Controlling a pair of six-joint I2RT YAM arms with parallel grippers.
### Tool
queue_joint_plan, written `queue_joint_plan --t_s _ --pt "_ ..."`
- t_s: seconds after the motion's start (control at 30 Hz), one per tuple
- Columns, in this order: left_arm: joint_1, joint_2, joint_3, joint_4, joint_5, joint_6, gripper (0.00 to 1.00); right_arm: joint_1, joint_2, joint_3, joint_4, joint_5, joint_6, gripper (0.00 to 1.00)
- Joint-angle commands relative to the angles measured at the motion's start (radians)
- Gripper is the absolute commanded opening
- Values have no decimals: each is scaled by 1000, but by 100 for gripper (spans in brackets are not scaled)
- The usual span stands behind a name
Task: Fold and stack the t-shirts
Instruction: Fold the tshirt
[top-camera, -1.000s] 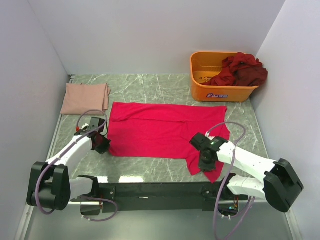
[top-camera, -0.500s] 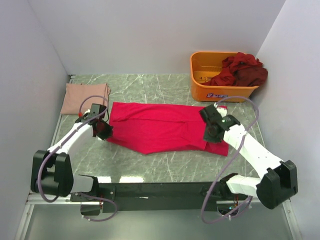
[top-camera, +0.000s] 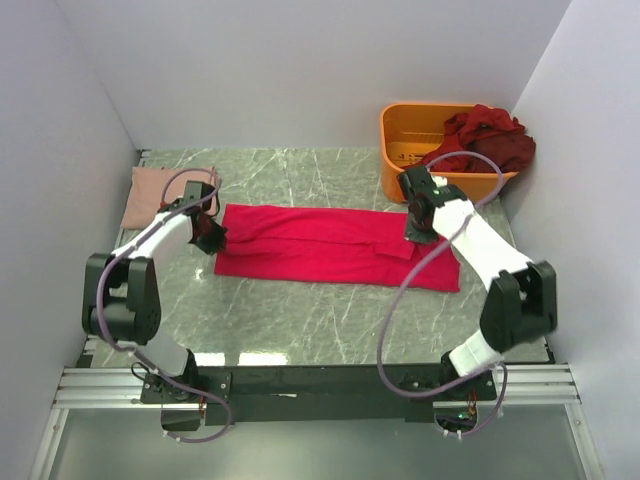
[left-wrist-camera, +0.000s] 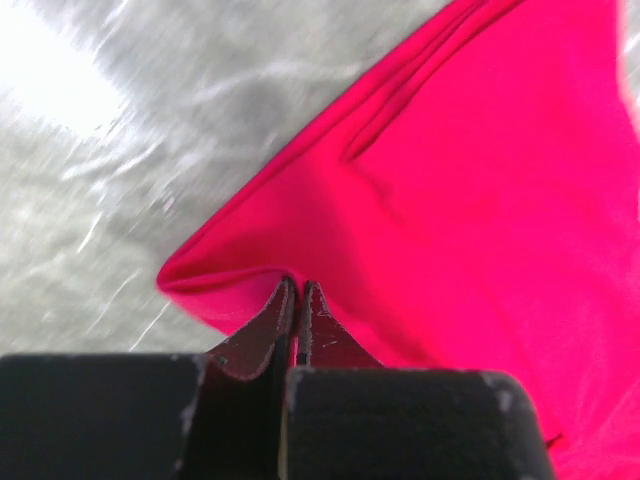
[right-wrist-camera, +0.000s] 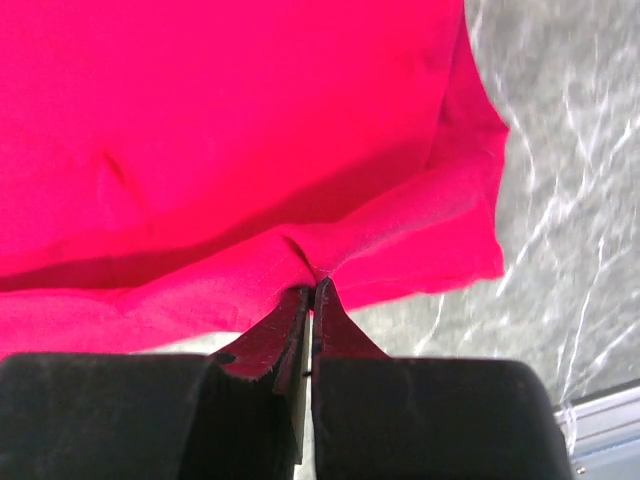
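Cloth like this red t-shirt (top-camera: 330, 250) looks light and limp. It holds no shape of its own, so I judge it is best gripped at corners and edges, both ends at once, or the middle will sag and wrinkle. My left pincer (top-camera: 210, 237) is pinched tight on the shirt's left end, with a pleat of fabric squeezed between the tips. My right pincer (top-camera: 415, 228) is clamped the same way on an edge near the right end. The shirt lies on the desk (top-camera: 300, 320) as a long band, its long axis running left to right, parallel to the near edge. I cannot tell which end carries the collar. A pale pink t-shirt (top-camera: 165, 195) lies folded at the far left, and maroon t-shirts (top-camera: 485, 140) are heaped in the orange bin (top-camera: 440, 185) at the far right.
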Motion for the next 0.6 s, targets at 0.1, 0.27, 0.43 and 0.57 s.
queue_joint_plan --t_s 0.1,0.27,0.43,0.57 --pt "10 129 154 9 -28 45 9 -69 197 184 44 -12 -44 4" --pt "10 184 190 4 -4 61 49 -85 365 339 41 -4 -68 38" --pt "-17 79 184 17 -35 71 98 -80 331 318 103 -46 -83 58" --pt "-57 22 181 29 -35 87 99 -77 218 175 180 -166 -76 72"
